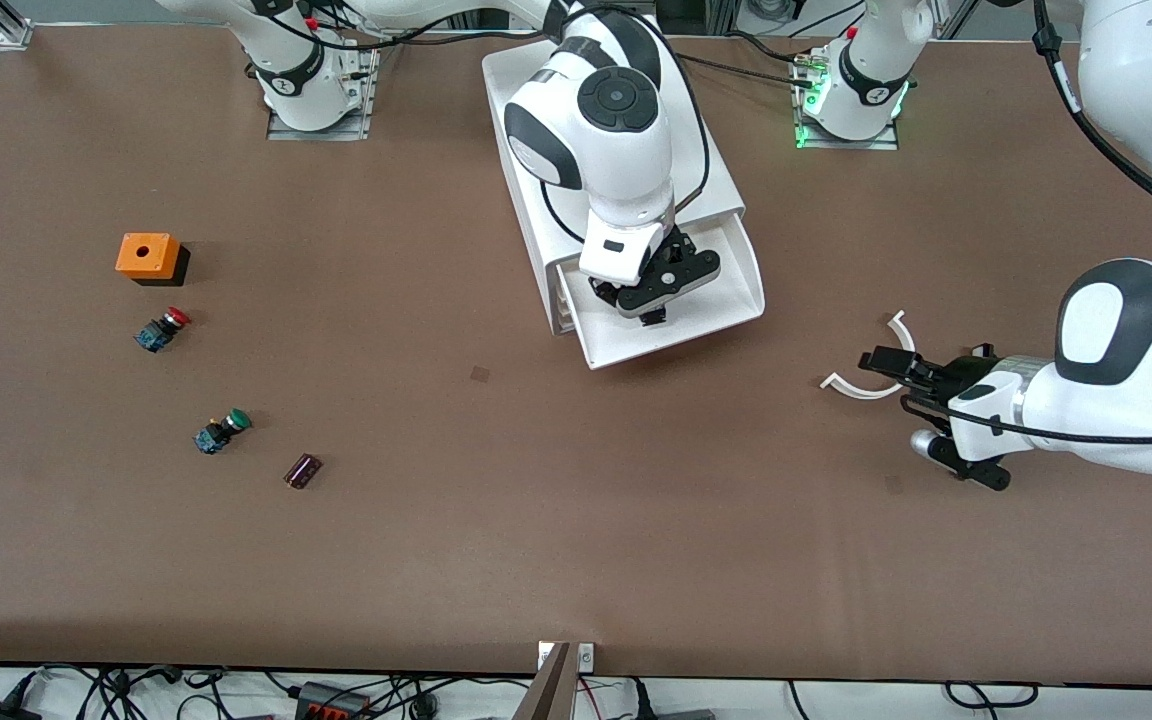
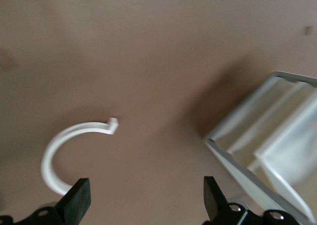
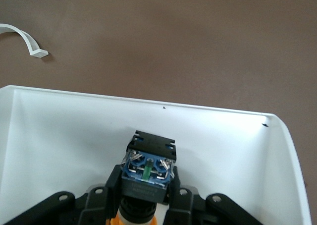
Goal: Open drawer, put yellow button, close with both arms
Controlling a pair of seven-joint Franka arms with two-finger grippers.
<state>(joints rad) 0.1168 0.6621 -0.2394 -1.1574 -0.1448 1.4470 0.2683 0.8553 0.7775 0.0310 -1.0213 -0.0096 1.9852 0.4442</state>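
The drawer point(image 1: 726, 290), the top one of the white cabinet point(image 1: 711, 185), is pulled open toward the front camera. My right gripper point(image 1: 654, 305) is down inside it, shut on the yellow button point(image 3: 147, 170). In the right wrist view my right gripper point(image 3: 147, 197) grips the button's black-and-blue body, with the yellow-orange cap toward the wrist, above the drawer's white floor point(image 3: 223, 145). My left gripper point(image 1: 894, 385) is open and empty well above the table toward the left arm's end, beside a white curved strip point(image 1: 851, 388). The left wrist view shows my left gripper point(image 2: 143, 202), the strip point(image 2: 54, 150) and the drawer's corner point(image 2: 247, 170).
An orange box point(image 1: 146, 257), a red-capped button point(image 1: 162, 329), a green-capped button point(image 1: 222, 430) and a small dark cylinder point(image 1: 303, 470) lie toward the right arm's end of the table. The curved strip also shows in the right wrist view point(image 3: 25, 36).
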